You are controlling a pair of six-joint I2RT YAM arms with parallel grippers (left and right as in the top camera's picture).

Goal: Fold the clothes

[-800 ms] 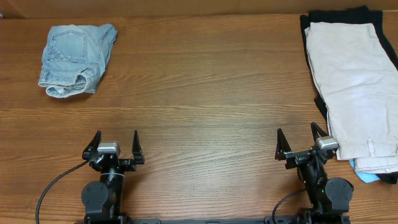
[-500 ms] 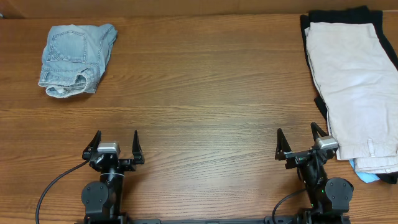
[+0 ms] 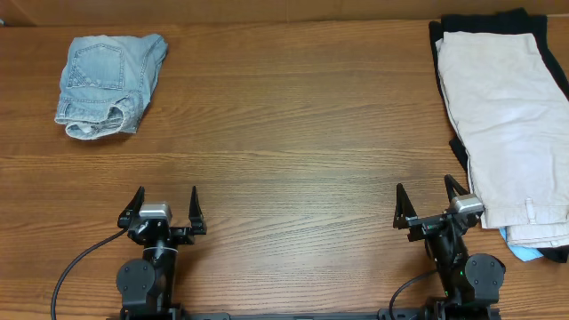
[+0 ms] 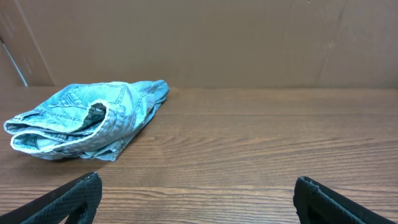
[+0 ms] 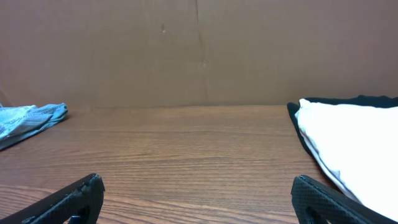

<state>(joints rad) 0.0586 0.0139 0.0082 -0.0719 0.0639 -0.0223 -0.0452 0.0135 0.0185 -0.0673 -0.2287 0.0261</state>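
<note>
Shows the denim shorts (image 3: 108,82) bundled at the far-left corner of the table (image 3: 293,133). Finds the left gripper (image 3: 166,194), then the right gripper (image 3: 424,185), at the near edge, jaws spread wide, pinching nothing. Has the cream shorts (image 3: 502,116) laid flat on the black garment (image 3: 484,22) at far right.

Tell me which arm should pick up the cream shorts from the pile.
Right. The right gripper, fingers open, sits beside the near end of the cream shorts lying on the black garment. The left gripper, also open, is far to the other side, nearer the denim shorts.
</note>
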